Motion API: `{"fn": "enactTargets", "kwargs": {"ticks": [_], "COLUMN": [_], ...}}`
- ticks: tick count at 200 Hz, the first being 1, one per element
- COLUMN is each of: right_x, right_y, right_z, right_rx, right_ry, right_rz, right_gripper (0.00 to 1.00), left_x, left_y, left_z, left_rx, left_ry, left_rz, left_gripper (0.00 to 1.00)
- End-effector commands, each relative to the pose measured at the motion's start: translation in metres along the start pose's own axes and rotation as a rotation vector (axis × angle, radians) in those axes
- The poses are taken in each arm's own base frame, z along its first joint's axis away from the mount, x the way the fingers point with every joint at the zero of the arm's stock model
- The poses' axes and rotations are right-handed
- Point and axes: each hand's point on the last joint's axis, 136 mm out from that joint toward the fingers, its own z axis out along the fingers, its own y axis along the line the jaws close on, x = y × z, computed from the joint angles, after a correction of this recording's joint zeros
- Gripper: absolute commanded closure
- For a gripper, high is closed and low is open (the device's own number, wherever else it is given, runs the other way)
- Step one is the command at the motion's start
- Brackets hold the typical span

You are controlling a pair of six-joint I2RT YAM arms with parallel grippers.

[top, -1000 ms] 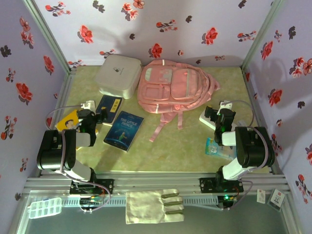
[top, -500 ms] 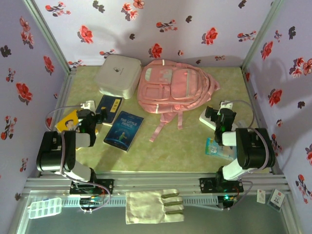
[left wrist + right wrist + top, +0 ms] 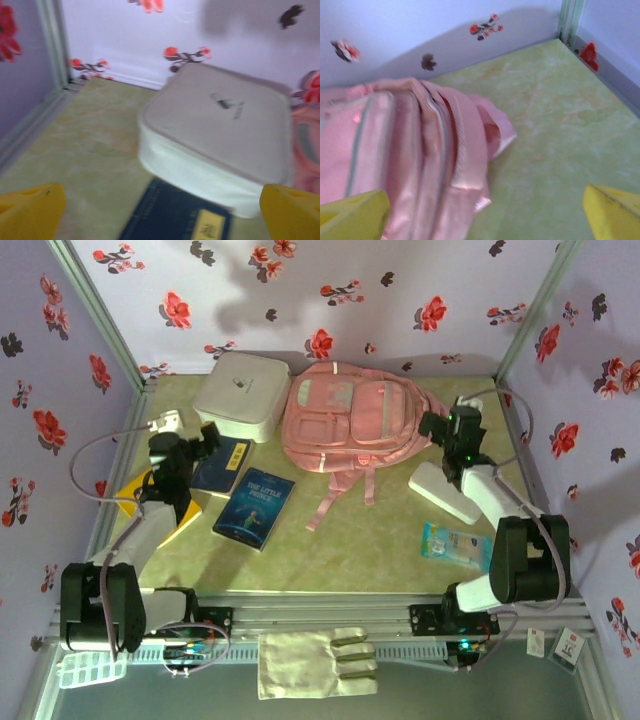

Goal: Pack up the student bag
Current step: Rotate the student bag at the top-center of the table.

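The student bag [image 3: 355, 420] is a large pink backpack lying flat at the back middle of the table, front pockets up, straps trailing toward me. My right gripper [image 3: 433, 428] hovers at its right edge, open and empty. In the right wrist view the bag [image 3: 410, 150] lies between and ahead of the yellow fingertips [image 3: 352, 215], with its zipped side seam showing. My left gripper [image 3: 208, 437] is open and empty over a dark blue book [image 3: 223, 465], just short of a white box [image 3: 242, 395]. The left wrist view has that box [image 3: 220, 135] straight ahead and the book [image 3: 175, 220] below.
A blue "Little Prince" book [image 3: 255, 507] and a yellow book [image 3: 150, 502] lie at the left. A white flat case [image 3: 443, 492] and a pale blue packet [image 3: 455, 545] lie at the right. Floral walls close three sides. A glove [image 3: 315, 662] rests past the front rail.
Both arms have risen and moved slightly toward the back: the left to the white box and dark book, the right to the bag's right edge. Both grippers stayed open.
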Motion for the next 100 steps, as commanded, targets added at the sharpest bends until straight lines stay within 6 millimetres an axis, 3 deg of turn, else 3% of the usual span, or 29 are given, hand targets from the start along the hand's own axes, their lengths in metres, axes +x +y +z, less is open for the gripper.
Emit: {"fn": "enactTargets", "kwargs": {"ticks": [1,23,57,79,100], "right_x": [0.047,0.053,0.06,0.058,0.054], "right_y": [0.012,0.023,0.018,0.013,0.009], "right_z": [0.007,0.013,0.018,0.018,0.02], "right_rx": [-0.044,-0.082,-0.042,-0.025,-0.021], "right_ry": [0.255,0.321,0.364,0.366,0.359], "right_rz": [0.133,0.172,0.177,0.191,0.213], "right_gripper": [0.01,0.01,0.01,0.01,0.01], "left_x": [0.018,0.029,0.061,0.089,0.112], "left_y": [-0.039,-0.093,-0.183,-0.211,-0.225], "left_z": [-0.001,0.001,0.004,0.018,0.033], "left_rx": [0.068,0.2,0.488,0.49,0.461], "left_ry": [0.123,0.197,0.314,0.425,0.506], "left_rz": [-0.084,-0.123,-0.178,-0.186,-0.147], "left_gripper": [0.0,0.0,0.0,0.0,0.0]}}
